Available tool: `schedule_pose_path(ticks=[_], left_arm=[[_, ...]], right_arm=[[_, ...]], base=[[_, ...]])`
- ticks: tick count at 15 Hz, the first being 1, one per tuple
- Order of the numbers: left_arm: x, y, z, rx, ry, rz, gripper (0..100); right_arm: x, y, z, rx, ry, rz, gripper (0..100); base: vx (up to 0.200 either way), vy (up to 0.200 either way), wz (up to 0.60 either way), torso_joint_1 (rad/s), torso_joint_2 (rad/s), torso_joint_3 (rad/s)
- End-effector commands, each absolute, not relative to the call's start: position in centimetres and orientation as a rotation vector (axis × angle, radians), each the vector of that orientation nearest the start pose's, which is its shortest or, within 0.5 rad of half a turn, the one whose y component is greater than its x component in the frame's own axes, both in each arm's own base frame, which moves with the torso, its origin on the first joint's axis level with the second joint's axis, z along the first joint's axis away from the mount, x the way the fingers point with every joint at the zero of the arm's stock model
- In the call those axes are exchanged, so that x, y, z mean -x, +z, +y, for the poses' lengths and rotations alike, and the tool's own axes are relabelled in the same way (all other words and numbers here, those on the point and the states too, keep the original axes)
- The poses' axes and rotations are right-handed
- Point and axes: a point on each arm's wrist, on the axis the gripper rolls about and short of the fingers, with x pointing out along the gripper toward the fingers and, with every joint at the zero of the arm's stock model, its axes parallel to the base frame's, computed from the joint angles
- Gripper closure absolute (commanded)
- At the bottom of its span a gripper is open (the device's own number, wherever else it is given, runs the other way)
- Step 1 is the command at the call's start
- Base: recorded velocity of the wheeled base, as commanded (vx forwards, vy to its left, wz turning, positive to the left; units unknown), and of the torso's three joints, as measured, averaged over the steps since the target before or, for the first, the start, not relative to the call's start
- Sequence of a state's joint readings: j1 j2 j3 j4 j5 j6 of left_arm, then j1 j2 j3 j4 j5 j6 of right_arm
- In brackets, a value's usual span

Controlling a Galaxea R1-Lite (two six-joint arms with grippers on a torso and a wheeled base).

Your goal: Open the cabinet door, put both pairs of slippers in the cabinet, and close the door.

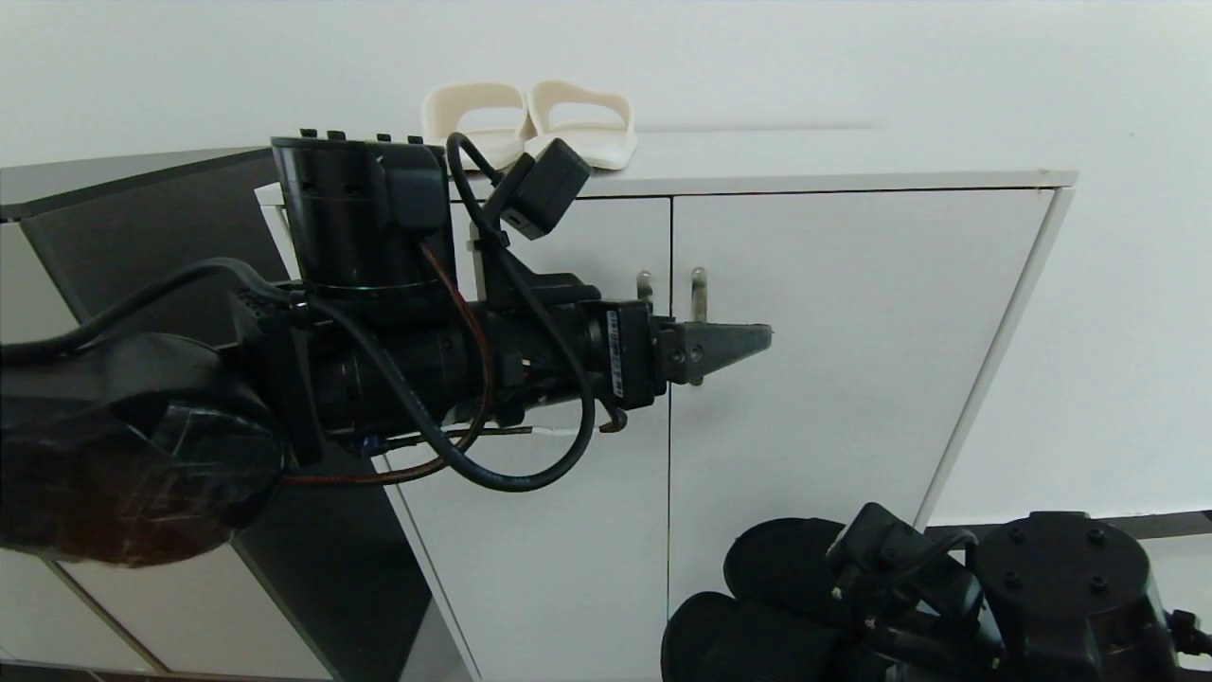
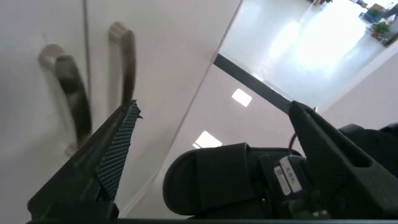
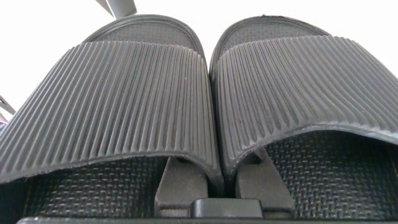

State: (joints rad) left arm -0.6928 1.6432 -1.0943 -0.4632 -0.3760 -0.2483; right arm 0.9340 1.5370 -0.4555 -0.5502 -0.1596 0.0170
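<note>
Hovering open and empty by the shut cabinet door's (image 1: 852, 332) handle (image 1: 698, 287), the left end effector (image 1: 753, 337) may close beside it and miss; the right end effector (image 3: 221, 182) grips black slippers (image 1: 762, 578) below.

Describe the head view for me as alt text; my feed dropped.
The left tool is in front of the closed white cabinet doors, level with their two handles. Cream slippers sit on the cabinet top; black slippers are held low at the right.
</note>
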Motion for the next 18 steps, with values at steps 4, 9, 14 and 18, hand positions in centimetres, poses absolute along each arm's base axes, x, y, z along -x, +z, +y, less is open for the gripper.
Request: schedule_pose_path(ticks=[4,9,14,18], left_arm=[[-24.9,25.8,-21.4,0.208,-1.03,0.233,0],[-26.2,24.8,-22.4,0.204,-1.009,0.255,0],[-27.2,24.7,-23.2,0.206,-1.011,0.25,0],[-27.4,24.6,-23.4,0.208,-1.013,0.25,100]], right_arm=[[-13.8,12.8,18.1,0.271,0.753,0.476,100],[-14.1,12.4,18.5,0.271,0.753,0.476,100],[-14.1,12.4,18.6,0.268,0.753,0.471,100],[-14.1,12.2,18.6,0.271,0.753,0.476,100]], base=[[0.0,0.0,0.0,0.0,0.0,0.0],[0.0,0.0,0.0,0.0,0.0,0.0],[0.0,0.0,0.0,0.0,0.0,0.0],[0.0,0.0,0.0,0.0,0.0,0.0]])
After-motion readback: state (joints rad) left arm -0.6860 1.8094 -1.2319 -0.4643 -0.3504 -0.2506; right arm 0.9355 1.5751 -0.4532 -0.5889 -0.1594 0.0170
